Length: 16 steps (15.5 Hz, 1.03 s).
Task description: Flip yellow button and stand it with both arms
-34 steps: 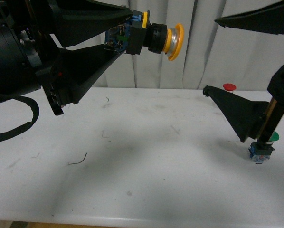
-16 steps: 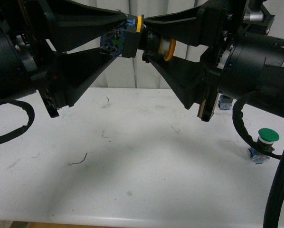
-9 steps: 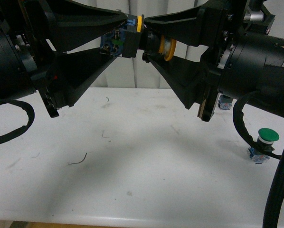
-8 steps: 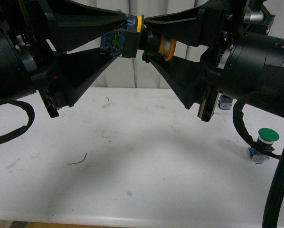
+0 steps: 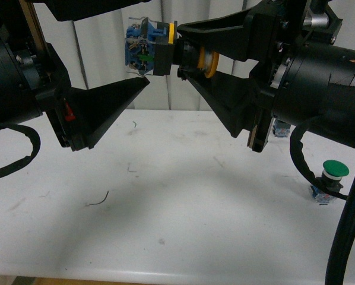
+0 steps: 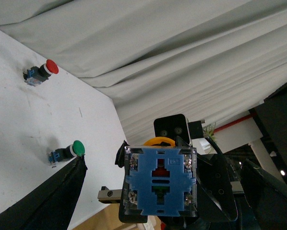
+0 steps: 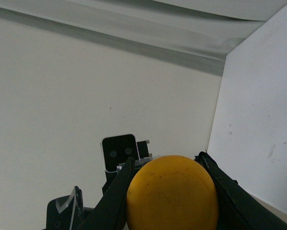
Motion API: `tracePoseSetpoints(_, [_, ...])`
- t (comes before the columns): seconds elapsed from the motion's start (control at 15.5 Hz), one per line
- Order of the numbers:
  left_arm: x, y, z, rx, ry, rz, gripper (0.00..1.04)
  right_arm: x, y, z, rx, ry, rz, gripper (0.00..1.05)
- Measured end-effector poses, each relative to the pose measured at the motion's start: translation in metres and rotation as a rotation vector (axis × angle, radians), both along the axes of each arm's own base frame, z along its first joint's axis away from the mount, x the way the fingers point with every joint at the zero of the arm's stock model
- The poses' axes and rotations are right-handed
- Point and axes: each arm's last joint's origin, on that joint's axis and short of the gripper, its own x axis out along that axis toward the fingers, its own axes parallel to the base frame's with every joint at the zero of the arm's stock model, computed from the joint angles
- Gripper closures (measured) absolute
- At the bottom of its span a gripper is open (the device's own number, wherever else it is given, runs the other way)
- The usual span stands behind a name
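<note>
Yellow button (image 5: pixel 165 48) sits high at twelve o'clock over the table (image 5: pixel 165 178), pinched at its neck by the right tool (image 5: pixel 178 50) alone. The left tool (image 5: pixel 148 43) has just sprung wide off it, completing the handover.

Three push buttons are showing in all: one yellow button (image 5: pixel 165 47), one green-capped button (image 5: pixel 330 178) and one red-capped button (image 6: pixel 41 72), the last appearing clearly only in the left wrist view. Each is wearing a single round cap and carrying a single blue contact block. Two grippers are showing, one left gripper (image 5: pixel 143 43) and one right gripper (image 5: pixel 179 50), each bearing two long black tapered fingers, making four fingers in total. One white table (image 5: pixel 183 237) is lying beneath them and one pale curtain (image 5: pixel 165 95) is hanging behind. At least three small dark threads (image 5: pixel 98 200) are lying on the tabletop.
</note>
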Motion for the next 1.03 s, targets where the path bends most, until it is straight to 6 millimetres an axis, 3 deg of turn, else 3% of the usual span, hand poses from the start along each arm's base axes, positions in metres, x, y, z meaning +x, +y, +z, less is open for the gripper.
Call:
tracePoseSetpoints(0.19, [0.007, 0.033, -0.002, 0.025, -0.011, 0.057, 0.07, 0.002, -0.006, -0.001, 0.000, 0.003, -0.022, 0.69])
tracePoseSetpoints(0.32, [0.001, 0.062, 0.005, 0.081, -0.008, 0.110, 0.07, 0.004, -0.010, -0.001, 0.000, 0.003, -0.033, 0.69])
tracePoseSetpoints(0.45, [-0.026, 0.087, 0.015, 0.166, -0.027, 0.145, 0.07, 0.005, -0.014, -0.001, 0.004, 0.009, -0.046, 0.69])
tracePoseSetpoints(0.52, [-0.049, 0.097, 0.020, 0.227, -0.052, 0.146, 0.07, 0.006, -0.016, -0.001, 0.005, 0.010, -0.051, 0.69])
tracePoseSetpoints(0.64, [-0.083, 0.102, 0.032, 0.343, -0.114, 0.151, 0.07, 0.006, -0.016, -0.001, 0.005, 0.009, -0.053, 0.69])
tracePoseSetpoints(0.84, [-0.132, 0.110, 0.057, 0.522, -0.252, 0.306, 0.07, 0.006, -0.015, 0.000, 0.005, 0.008, -0.052, 0.69])
tracePoseSetpoints(0.9, [-0.141, 0.103, 0.058, 0.667, -0.325, 0.507, 0.19, 0.006, -0.015, 0.000, 0.004, 0.007, -0.050, 0.69])
tracePoseSetpoints(1.03, [-0.150, 0.099, 0.041, 0.929, -0.368, 0.787, 0.44, 0.006, -0.015, 0.000, 0.005, 0.005, -0.049, 0.69])
